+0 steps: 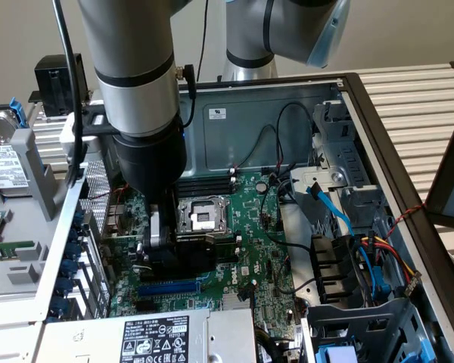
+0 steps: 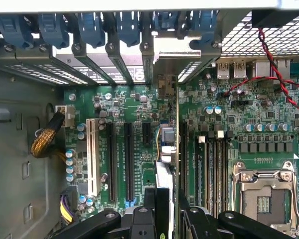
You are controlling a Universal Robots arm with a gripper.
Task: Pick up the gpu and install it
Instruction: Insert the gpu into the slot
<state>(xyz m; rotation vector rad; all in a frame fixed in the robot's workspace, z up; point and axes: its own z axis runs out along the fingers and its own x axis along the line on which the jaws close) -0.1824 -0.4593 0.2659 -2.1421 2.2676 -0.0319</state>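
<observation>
My gripper [image 1: 160,231] reaches down into the open computer case over the green motherboard [image 1: 250,227], shut on the gpu [image 1: 169,255], which shows as a dark block below the fingers. In the wrist view the gpu [image 2: 164,180] stands edge-on between my gripper's [image 2: 165,205] two black fingers [image 2: 148,211]. It runs toward the case's rear wall. Its silver end bracket [image 2: 170,59] sits at the row of rear slot openings. The card lies beside the black expansion slots [image 2: 129,159]. I cannot tell whether its edge is in a slot.
The CPU socket [image 1: 200,215] lies just beyond the gripper, with black memory sticks [image 1: 204,184] behind it. A blue slot [image 1: 170,287] and the power supply [image 1: 151,336] are in front. Cables [image 1: 363,249] and drive bays crowd the exterior view's right. Blue clips [image 2: 89,30] and red wires [image 2: 274,74] line the rear wall.
</observation>
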